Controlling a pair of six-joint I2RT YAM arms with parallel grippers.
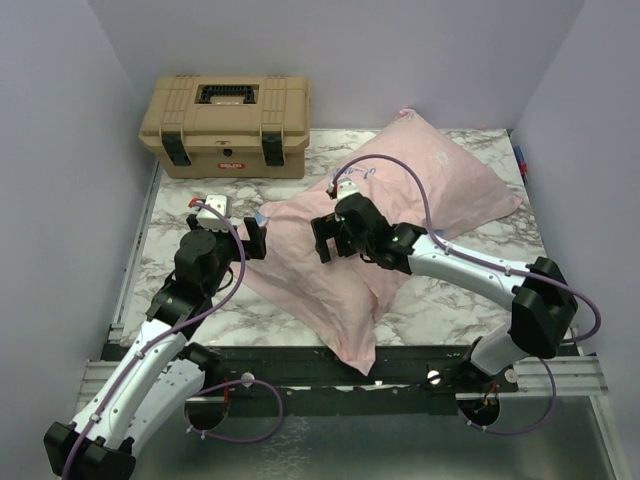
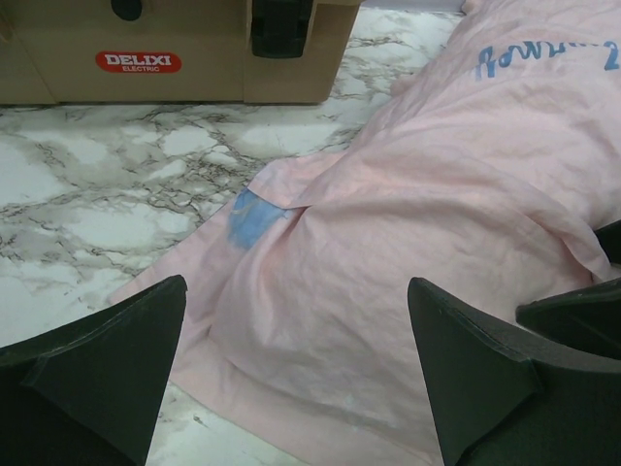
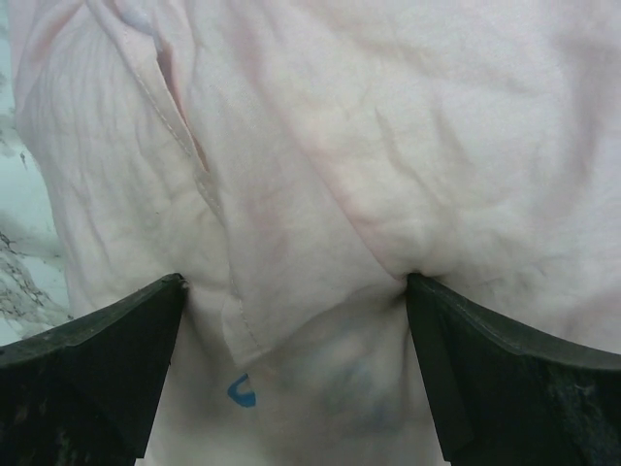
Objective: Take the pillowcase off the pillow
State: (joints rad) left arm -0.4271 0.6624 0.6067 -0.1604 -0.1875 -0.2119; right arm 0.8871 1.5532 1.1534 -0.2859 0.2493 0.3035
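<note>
Landmark: tan toolbox (image 1: pixel 225 125), far left on the marble desk (image 1: pixel 190 195).
Pillowcase: pale pink side out (image 1: pixel 450 185), spread to the right of the toolbox and in front of it; blue print (image 2: pixel 254 216) ghosting through the cloth.
Pillow: no white showing anywhere; judged to fill the plump end off the toolbox's right side, with the end farthest from the toolbox flat and slack.
Long axis: diagonal, from that plump end down to a limp corner well in front of the toolbox, by the arm bases.
Left claw (image 1: pixel 256 238): wide open, holding nothing; just in front of the toolbox's right corner, at the case's edge, cloth lying ahead and to its right.
Right claw (image 1: pixel 335 242): wide open, nothing pinched; farther right of the toolbox than the left claw, over mid-case, fingertips (image 3: pixel 146 320) touching cloth with a hemmed seam (image 3: pixel 184 146) between them.
Nearer arm: right, with the cloth directly beneath it; left nearer only to the loose edge facing the toolbox.
Step in hand: likely a pinch of slack cloth, not yet closed.
Coming move: probably a pull along the long axis, away from the plump end.
Risk: catching pillow and case in one pinch.
</note>
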